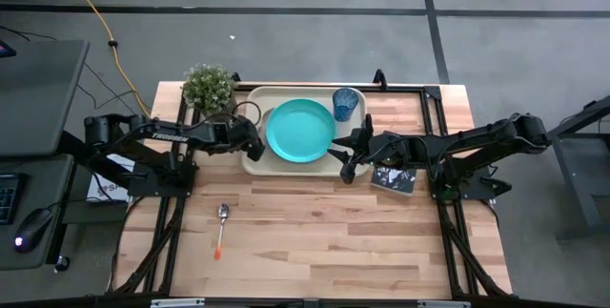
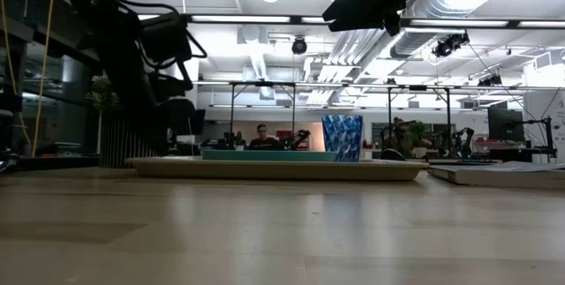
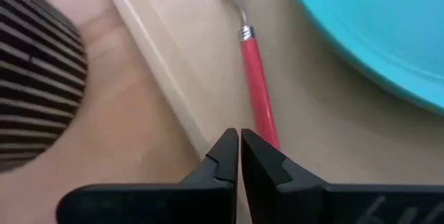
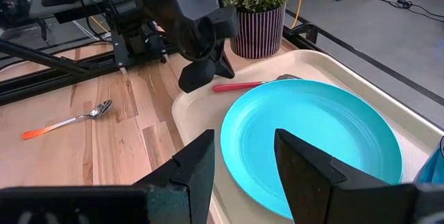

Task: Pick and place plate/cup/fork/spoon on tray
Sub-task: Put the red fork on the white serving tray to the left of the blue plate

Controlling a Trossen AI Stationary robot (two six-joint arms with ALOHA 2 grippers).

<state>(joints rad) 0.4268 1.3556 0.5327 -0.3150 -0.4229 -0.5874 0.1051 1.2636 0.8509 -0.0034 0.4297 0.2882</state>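
I'm seeing the left gripper (image 3: 239, 156) closed on nothing, hovering over the fork (image 3: 255, 78), which is lying in the tray (image 1: 255, 160) beside the plate (image 1: 299, 130). The right gripper (image 4: 243, 165) is waiting, jaws apart and empty, at the plate's other edge. The cup (image 1: 345, 104) is standing in the tray; the spoon (image 1: 221, 227) is lying on the table (image 1: 334, 232). The word TROSSEN is legible to me on the left arm.

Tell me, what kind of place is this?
Probably a robotics lab or workshop in an open office: exposed silver ceiling ducts, metal-framed workbenches behind, a seated person, and a computer mouse on a side desk beside the wooden table.
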